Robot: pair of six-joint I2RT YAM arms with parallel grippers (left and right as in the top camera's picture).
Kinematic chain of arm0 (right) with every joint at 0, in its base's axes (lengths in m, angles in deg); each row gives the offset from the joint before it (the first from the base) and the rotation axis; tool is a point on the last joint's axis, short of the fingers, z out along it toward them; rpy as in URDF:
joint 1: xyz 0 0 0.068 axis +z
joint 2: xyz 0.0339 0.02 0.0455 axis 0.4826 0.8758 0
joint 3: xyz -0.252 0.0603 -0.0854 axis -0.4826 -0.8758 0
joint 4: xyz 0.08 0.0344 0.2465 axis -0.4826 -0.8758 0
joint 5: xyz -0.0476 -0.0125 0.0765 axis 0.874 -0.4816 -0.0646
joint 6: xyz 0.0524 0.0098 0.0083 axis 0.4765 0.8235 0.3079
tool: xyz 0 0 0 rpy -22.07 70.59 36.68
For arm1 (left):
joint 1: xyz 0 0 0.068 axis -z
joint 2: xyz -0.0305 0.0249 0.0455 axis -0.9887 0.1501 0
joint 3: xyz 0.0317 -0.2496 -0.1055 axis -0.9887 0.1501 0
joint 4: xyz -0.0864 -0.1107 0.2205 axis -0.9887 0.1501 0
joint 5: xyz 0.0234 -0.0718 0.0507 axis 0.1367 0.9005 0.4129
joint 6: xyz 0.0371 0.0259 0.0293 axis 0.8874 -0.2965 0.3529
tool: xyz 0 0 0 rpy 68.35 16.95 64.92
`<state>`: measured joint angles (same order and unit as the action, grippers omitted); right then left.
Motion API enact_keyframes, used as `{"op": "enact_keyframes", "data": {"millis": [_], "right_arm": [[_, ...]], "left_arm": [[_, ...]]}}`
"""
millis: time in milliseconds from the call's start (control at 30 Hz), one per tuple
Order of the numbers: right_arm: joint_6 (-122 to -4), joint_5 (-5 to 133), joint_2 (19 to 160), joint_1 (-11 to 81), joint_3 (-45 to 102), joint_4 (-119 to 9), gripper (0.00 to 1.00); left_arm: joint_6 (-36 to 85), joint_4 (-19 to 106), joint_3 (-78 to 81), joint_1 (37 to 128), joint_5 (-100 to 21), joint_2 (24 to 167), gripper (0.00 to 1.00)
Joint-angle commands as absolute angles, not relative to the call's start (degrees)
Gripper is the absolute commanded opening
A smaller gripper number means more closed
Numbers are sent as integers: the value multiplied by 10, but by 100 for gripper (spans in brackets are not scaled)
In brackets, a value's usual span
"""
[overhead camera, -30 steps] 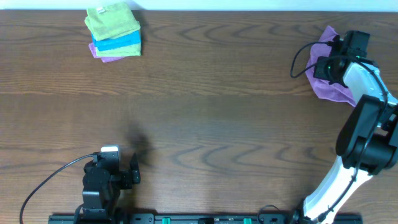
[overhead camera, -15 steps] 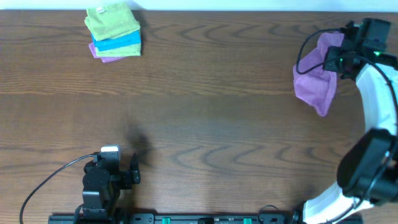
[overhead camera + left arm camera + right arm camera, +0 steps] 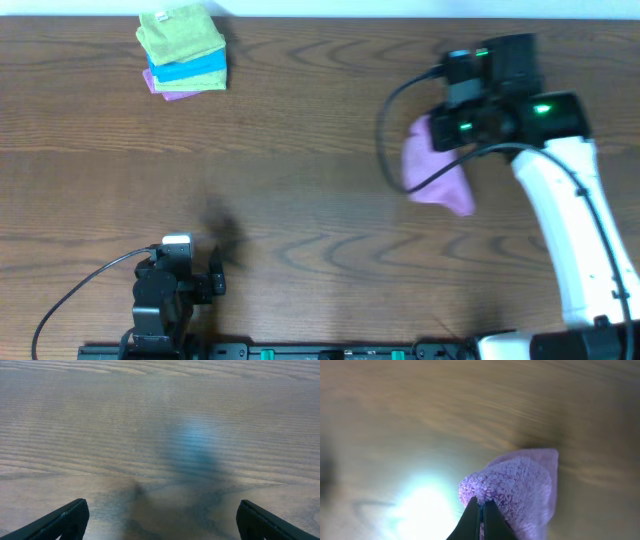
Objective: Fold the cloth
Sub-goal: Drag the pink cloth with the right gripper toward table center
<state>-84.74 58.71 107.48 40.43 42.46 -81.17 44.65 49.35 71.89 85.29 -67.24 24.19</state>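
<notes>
Fingers of the right gripper [image 3: 480,519] are pressing together on a bunched fold of the purple cloth [image 3: 520,485], with almost no gap showing between them, so the grip is a narrow pinch rather than a broad hold. In the overhead view the right gripper [image 3: 458,128] is hovering over the right-centre of the table [image 3: 300,150], and the purple cloth [image 3: 432,172] is hanging from it in a crumpled drape. Whether its lowest tip is brushing the wood cannot be told.

What matters for the coming move is how that drape is lying. The cloth's long axis is running from the pinch point down toward the near edge and slightly rightward, so the loose bulk is trailing on the side facing the near edge of the table. Spreading it flat there is probably what the fold is waiting on.

The left gripper [image 3: 214,284] is sitting at the near-left edge, well apart from the cloth. In its own wrist view the left gripper [image 3: 165,519] is showing widely spread fingers with only bare wood between them. The right arm is by far the nearer one.

A stack of folded cloths [image 3: 183,52], green over blue over purple, is lying in the far-left corner.
</notes>
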Motion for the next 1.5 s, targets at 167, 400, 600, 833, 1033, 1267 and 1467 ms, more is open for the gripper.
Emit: {"op": "enact_keyframes", "data": {"millis": [167,400,600,833,1033,1267,1467], "right_arm": [[-777,538,1061,567,442,-659,1],[-727,552,1091,565,461,-565,3],[-685,787,1180,449,460,-667,99],[-725,664,1186,375,460,-708,99],[-793,542,1206,384,439,-732,99],[-862,510,1297,429,435,-723,99],[-868,540,1366,485,435,-702,99]], "left_arm": [[456,508,725,856,-677,238,95],[456,508,725,856,-677,238,95],[456,508,725,856,-677,238,95],[456,507,725,856,-676,238,95],[456,506,725,856,-676,238,95],[454,507,725,856,-672,238,95],[454,507,725,856,-672,238,95]]}}
